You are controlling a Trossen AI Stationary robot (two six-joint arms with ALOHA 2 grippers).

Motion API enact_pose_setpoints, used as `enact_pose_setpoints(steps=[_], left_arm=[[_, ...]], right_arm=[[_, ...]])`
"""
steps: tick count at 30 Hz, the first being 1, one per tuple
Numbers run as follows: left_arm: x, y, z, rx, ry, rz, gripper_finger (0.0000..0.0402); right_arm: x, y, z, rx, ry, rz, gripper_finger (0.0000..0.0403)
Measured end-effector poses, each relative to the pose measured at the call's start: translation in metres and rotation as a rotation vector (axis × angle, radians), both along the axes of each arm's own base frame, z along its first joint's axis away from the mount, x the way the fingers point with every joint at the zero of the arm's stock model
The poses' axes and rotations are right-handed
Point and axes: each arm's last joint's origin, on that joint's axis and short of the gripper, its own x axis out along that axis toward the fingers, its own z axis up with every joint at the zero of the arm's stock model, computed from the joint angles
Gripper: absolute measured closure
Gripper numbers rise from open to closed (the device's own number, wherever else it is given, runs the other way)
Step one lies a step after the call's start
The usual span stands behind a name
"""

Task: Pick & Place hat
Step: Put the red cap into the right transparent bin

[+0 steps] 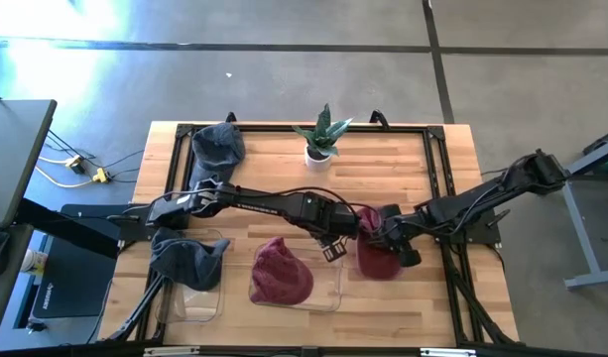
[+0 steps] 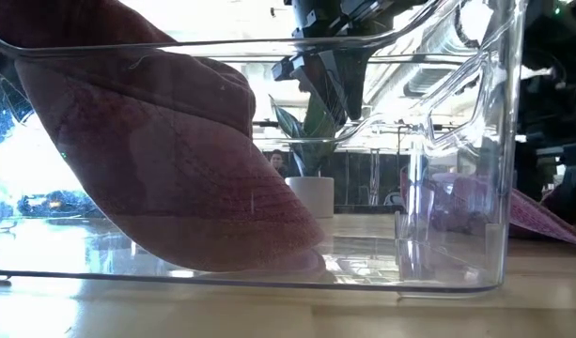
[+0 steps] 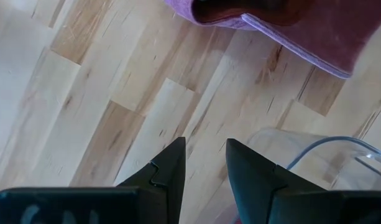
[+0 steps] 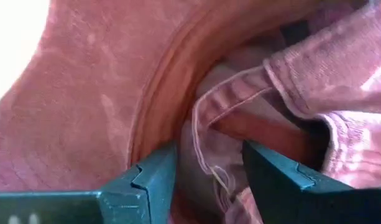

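Observation:
A maroon hat (image 1: 378,256) lies on the wooden table right of centre, and my right gripper (image 1: 388,233) is on its far edge. In the right wrist view my right gripper (image 4: 209,162) is closing on bunched cloth of this hat (image 4: 91,93). A second maroon hat (image 1: 281,273) rests in a clear bin (image 1: 335,288). It also shows in the low view (image 2: 165,169). My left gripper (image 1: 333,246) hovers between the bin and the first hat. The left wrist view shows my left gripper (image 3: 206,155) slightly open and empty over bare wood. My right gripper is closing on a fold of the hat's rim (image 4: 206,134), with its stitched pink edge between the two fingers. The fingers slant down from the table's right side. Several layers are bunched between them. The hat's crown lies on the table.
A dark blue hat (image 1: 189,260) sits in a second clear bin (image 1: 199,302) at the near left. Another dark hat (image 1: 217,146) lies at the far left. A potted plant (image 1: 320,139) stands at the far middle. A black frame (image 1: 437,159) runs round the table.

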Motion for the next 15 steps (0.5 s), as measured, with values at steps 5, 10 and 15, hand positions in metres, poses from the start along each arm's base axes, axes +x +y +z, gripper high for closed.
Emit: enact_pose_setpoints(steps=[5,10,15], left_arm=[[0.0,0.0,0.0,0.001,0.0,-0.001,0.0291],[0.0001,0.0001,0.0,0.004,-0.001,-0.001,0.0291],[0.0002,0.0001,0.0001,0.005,-0.002,-0.001,0.0291]], right_arm=[[0.0033,0.0013,0.0017,-0.016,-0.051,0.072,0.0299],[0.0026,0.0012,-0.002,-0.043,-0.023,0.113,0.0393],[0.004,0.0015,-0.007,-0.054,0.006,0.12,0.0355]])
